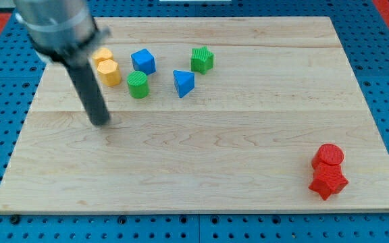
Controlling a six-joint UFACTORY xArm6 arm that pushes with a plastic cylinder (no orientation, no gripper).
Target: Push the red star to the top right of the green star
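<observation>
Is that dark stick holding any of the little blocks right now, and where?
Nothing is held. My tip rests on bare board, apart from every block; the nearest, a yellow block, sits above it.

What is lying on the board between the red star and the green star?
In the camera view, nothing: only bare wooden board lies between the red star and the green star.

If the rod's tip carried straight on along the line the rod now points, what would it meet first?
My tip points down at the wooden board, so it would likely meet that first; no block is under it. The green cylinder sits toward the view's top right of it.
</observation>
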